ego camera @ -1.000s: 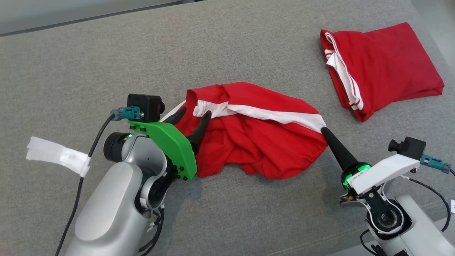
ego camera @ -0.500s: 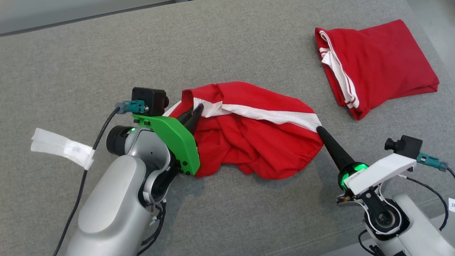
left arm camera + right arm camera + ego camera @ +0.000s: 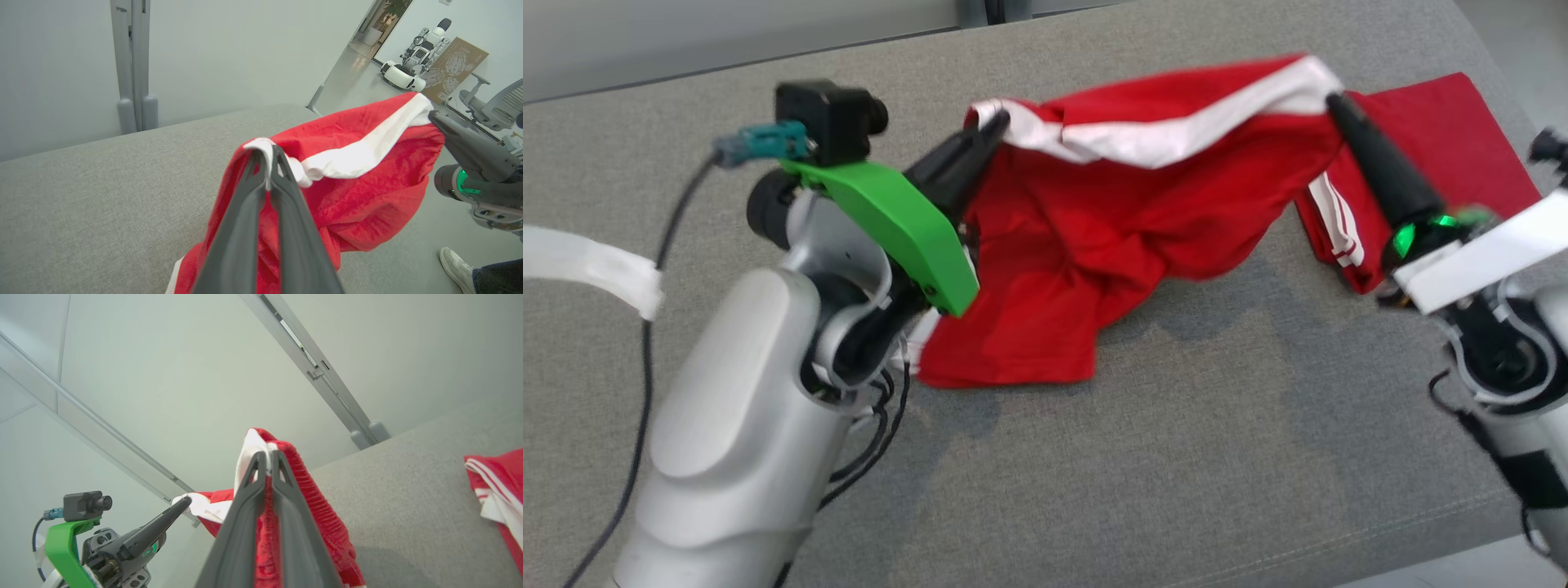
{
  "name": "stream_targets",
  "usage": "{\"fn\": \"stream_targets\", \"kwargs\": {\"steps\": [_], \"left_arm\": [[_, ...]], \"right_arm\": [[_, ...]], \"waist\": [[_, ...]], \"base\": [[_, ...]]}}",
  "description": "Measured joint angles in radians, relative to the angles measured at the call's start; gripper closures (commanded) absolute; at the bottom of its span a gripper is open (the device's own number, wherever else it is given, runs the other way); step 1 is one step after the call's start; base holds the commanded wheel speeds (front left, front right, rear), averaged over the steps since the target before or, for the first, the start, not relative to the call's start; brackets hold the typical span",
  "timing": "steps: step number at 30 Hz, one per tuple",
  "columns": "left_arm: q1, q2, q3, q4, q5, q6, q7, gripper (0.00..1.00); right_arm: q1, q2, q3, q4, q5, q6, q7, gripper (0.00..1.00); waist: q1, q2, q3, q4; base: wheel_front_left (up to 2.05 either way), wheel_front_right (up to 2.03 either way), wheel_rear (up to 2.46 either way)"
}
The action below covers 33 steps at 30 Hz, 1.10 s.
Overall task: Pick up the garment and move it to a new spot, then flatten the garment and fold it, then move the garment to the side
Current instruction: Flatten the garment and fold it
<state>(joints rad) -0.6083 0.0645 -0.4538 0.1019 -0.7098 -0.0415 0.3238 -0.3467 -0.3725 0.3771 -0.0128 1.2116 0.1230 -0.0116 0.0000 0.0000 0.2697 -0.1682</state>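
Note:
The garment [image 3: 1111,220] is red with a white band along its top edge and hangs in the air between both arms over the grey surface. My left gripper [image 3: 996,122] is shut on the white band's left end, seen close up with the gripper [image 3: 267,153] pinching the cloth [image 3: 359,192]. My right gripper [image 3: 1331,100] is shut on the band's right end; in the right wrist view the gripper [image 3: 265,455] clamps the red and white fabric [image 3: 322,506]. The garment's lower edge still rests on the surface.
A second red garment [image 3: 1429,155], folded, with white stripes, lies at the far right behind my right arm, also visible as folded cloth [image 3: 498,490]. The grey padded surface [image 3: 1135,457] stretches wide in front. A person's shoe [image 3: 455,265] stands on the floor beside it.
My left gripper closed on the white band. Both arms then lifted the garment up and away from me, stretching its top edge; the camera has also shifted.

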Motion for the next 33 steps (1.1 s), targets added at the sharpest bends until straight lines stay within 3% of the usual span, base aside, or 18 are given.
{"fn": "stream_targets", "kwargs": {"steps": [6,10,16,20,26,33], "left_arm": [[-0.110,0.020,0.085,-0.159,-0.058,-0.011,0.037,1.00],[-0.104,0.038,0.137,-0.290,-0.126,0.007,0.076,1.00],[0.051,0.041,0.121,-0.517,-0.238,0.069,0.188,1.00],[0.102,0.058,0.131,-0.639,-0.238,0.128,0.222,1.00],[0.129,0.078,0.188,-0.745,-0.237,0.141,0.240,1.00],[0.265,0.086,0.221,-0.758,-0.237,0.161,0.279,1.00]], "right_arm": [[-0.147,-0.113,-0.079,-0.205,-0.051,0.000,0.005,1.00],[-0.139,-0.132,-0.089,-0.361,-0.037,0.000,0.010,1.00],[0.033,-0.166,-0.144,-0.536,0.026,-0.003,0.009,1.00],[0.149,-0.174,-0.185,-0.617,0.081,-0.046,0.008,1.00],[0.251,-0.200,-0.188,-0.629,0.115,-0.095,0.032,1.00],[0.346,-0.206,-0.043,-0.539,0.098,-0.131,0.101,1.00]], "waist": [[0.0000,0.0000,-0.039,0.017],[0.0000,0.0000,-0.059,0.029],[0.0000,0.0000,-0.063,0.033],[0.0000,0.0000,-0.047,0.034],[0.0000,0.0000,-0.012,0.044],[0.0000,0.0000,0.039,0.055]], "base": [[0.00,0.00,0.00],[0.00,0.00,0.00],[0.00,0.00,0.00],[0.00,0.00,0.00],[0.00,0.00,0.00],[0.00,0.00,0.00]]}}
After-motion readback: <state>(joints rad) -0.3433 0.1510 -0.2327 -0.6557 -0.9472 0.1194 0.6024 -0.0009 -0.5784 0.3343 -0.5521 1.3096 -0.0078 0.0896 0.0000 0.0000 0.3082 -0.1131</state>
